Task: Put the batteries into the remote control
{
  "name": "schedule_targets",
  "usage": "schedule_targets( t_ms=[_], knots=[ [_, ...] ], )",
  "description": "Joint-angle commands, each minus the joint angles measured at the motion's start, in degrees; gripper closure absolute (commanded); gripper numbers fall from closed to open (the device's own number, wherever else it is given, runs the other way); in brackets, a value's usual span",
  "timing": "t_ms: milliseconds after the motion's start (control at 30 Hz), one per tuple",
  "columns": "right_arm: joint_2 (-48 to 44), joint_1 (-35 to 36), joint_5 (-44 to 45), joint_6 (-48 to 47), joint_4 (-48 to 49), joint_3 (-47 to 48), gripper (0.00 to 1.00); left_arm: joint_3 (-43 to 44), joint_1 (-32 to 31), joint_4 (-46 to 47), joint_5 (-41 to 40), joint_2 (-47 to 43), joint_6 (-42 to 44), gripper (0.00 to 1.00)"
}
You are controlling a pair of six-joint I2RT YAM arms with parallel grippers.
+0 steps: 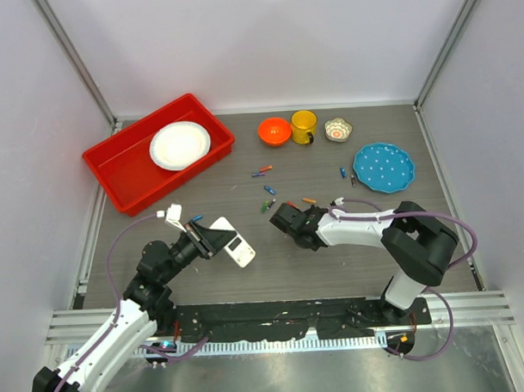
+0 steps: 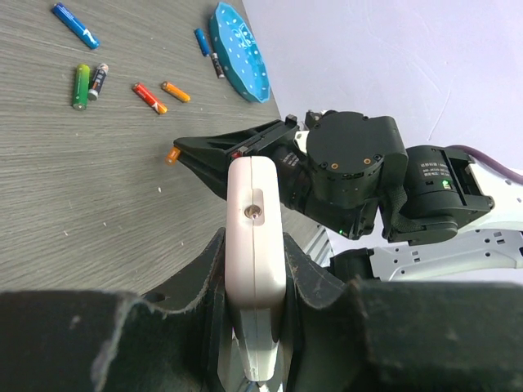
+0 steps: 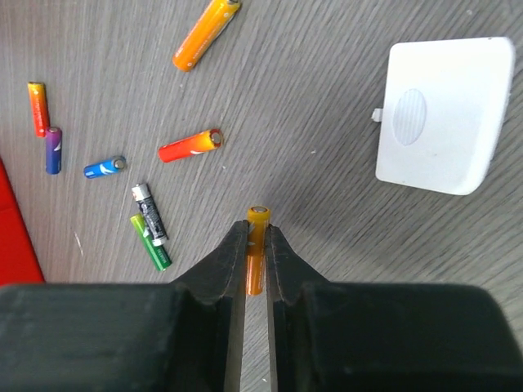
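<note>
At the table's [image 1: 273,277] far-left corner I see one red tray [image 1: 115,177] with one white plate [image 1: 180,145] in it. Toward the near-left edge, my left gripper [image 1: 213,236] is clamped tight on the one remote [image 1: 240,251]. It holds the remote flat, broad face up, with the free end pointing toward the near edge, slightly right. The left wrist view shows one small hole in the remote's thin edge.

Mid-table I count nine loose batteries [image 1: 269,189]. Seven are scattered around the centre, with blue, green, black-and-silver, orange and red among them. The other two lie just beside the blue plate [image 1: 383,167]. The print on the black-and-silver one is too small to read.

A tenth, an orange battery [image 3: 259,216], is pinched between the nearly closed fingers of my right gripper [image 3: 257,235], just right of the remote's free end. Its end pokes past the fingertips. One white square cover [image 3: 441,114] lies flat on the table near that gripper.

Along the far edge stand one orange bowl [image 1: 275,131], one yellow mug [image 1: 303,126] and one small patterned bowl [image 1: 338,130]. The one blue plate lies toward the far-right corner.
</note>
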Motion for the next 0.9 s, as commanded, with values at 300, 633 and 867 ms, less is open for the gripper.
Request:
schedule_targets(
  t_ms=[300,633,867],
  knots=[
    [1.58,-0.17,1.49,2.92,-2.03,0.86,0.66,1.09,-0.08,1.55,-0.80,-0.21,0.25,1.00],
    [-5.88,0.18,5.79,-14.53,-1.42,3.15,0.59,1.27,-0.17,1.29,-0.54,-0.12,0.34,1.00],
    [-11.86,-1.65,-4.35,-64.71,18.76,-0.18,0.59,1.36,-0.25,1.46,-0.63,-0.12,0.34,1.00]
  ],
)
